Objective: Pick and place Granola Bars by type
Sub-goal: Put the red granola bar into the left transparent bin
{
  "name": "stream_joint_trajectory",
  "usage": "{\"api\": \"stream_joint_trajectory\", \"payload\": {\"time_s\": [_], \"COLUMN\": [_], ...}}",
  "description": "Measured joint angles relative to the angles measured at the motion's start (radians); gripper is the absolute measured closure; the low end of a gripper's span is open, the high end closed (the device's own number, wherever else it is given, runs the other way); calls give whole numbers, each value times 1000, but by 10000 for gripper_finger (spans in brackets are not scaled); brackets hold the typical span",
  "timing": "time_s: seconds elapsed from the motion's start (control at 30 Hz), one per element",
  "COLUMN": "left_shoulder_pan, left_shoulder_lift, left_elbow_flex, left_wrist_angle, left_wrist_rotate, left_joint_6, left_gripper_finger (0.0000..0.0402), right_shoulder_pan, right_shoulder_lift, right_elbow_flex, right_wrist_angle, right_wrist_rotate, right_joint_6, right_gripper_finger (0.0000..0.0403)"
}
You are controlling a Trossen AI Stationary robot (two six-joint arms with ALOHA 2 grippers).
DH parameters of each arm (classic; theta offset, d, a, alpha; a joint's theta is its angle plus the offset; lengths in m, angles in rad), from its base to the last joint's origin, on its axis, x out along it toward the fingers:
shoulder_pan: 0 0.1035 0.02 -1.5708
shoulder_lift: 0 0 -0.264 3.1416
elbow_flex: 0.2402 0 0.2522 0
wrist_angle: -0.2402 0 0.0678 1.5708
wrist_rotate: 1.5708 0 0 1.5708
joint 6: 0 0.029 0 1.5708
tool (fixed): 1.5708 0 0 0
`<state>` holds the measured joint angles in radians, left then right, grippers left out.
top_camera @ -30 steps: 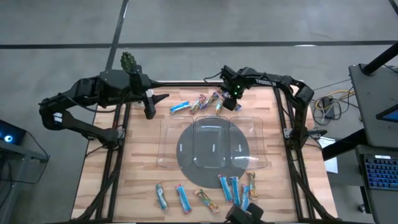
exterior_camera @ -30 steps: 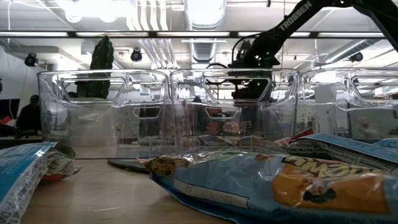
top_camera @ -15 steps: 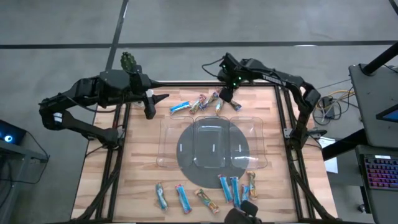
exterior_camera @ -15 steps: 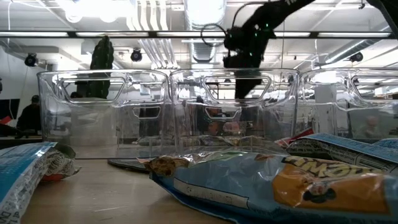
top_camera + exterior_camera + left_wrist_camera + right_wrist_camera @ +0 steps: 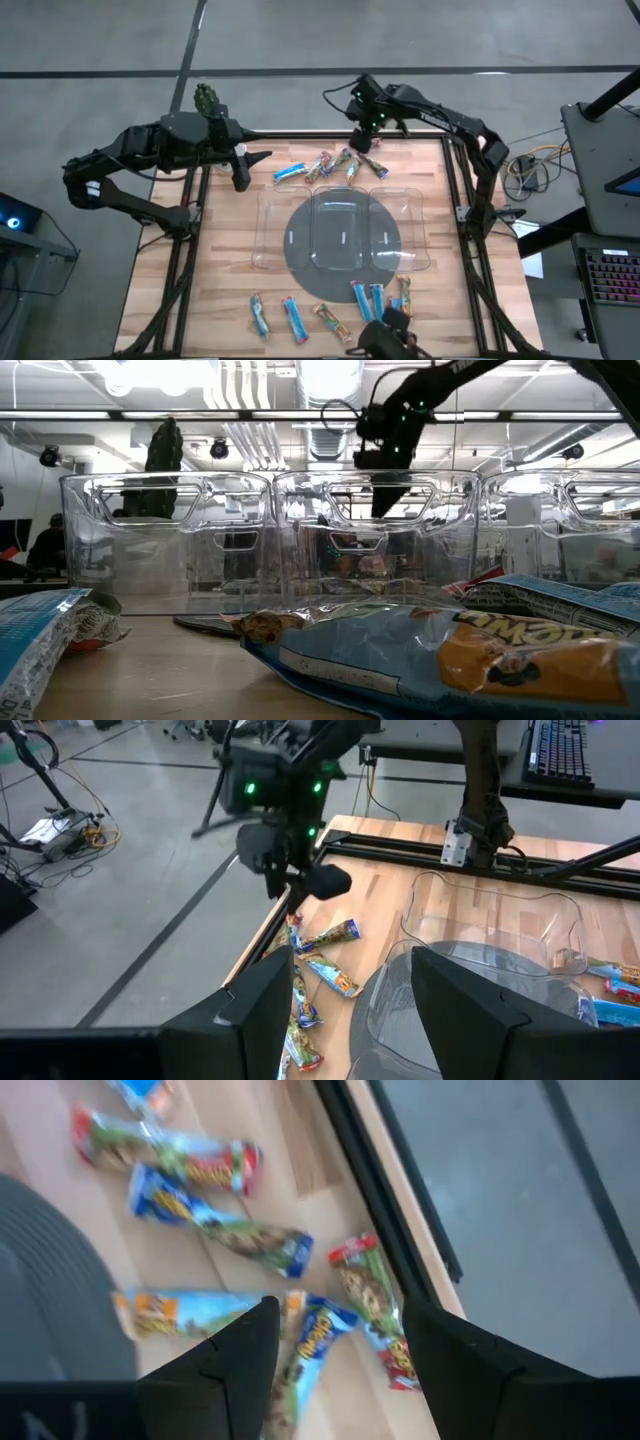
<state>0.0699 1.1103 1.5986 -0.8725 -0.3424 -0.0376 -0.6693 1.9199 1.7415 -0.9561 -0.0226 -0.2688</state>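
Several wrapped granola bars, blue and multicoloured, lie flat in a loose group [image 5: 328,166] at the table's far edge. Others [image 5: 370,305] lie in a row near the front edge, and some fill the low view's foreground [image 5: 420,650]. My right gripper [image 5: 362,143] hangs open above the far group, tipped steeply down, with the bars [image 5: 215,1235] showing below and between its fingers [image 5: 340,1350]. In the low view it stands behind the tray [image 5: 385,490]. My left gripper [image 5: 252,168] waits open at the far left, raised [image 5: 350,1010].
A clear three-compartment plastic tray [image 5: 268,235] rests on a dark round mat [image 5: 340,275] at the table's middle, between the two groups of bars. The table's black frame rail [image 5: 300,133] runs along the far edge just behind the far bars.
My right gripper has risen from just over the far bars, drawn a little toward the far edge and rolled at the wrist. Its fingers stay as wide apart as before. The bars lie where they were.
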Motion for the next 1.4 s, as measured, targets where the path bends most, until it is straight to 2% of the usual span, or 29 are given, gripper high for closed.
{"api": "stream_joint_trajectory", "payload": {"time_s": [0.3,0.67,1.03,1.4], "left_shoulder_pan": [0,0,0,0], "left_shoulder_lift": [0,0,6,6], "left_elbow_flex": [0,0,0,0], "left_wrist_angle": [0,0,0,0], "left_wrist_rotate": [0,0,0,0], "left_joint_6": [0,0,-1,-16], "left_gripper_finger": [216,216,216,216], "right_shoulder_pan": [-75,-125,-130,-129], "right_shoulder_lift": [103,111,183,235], "right_elbow_flex": [4,5,5,5], "right_wrist_angle": [-52,-85,-88,-74], "right_wrist_rotate": [-5,-92,-82,0], "right_joint_6": [-161,-312,-426,-460], "right_gripper_finger": [200,200,200,200]}}
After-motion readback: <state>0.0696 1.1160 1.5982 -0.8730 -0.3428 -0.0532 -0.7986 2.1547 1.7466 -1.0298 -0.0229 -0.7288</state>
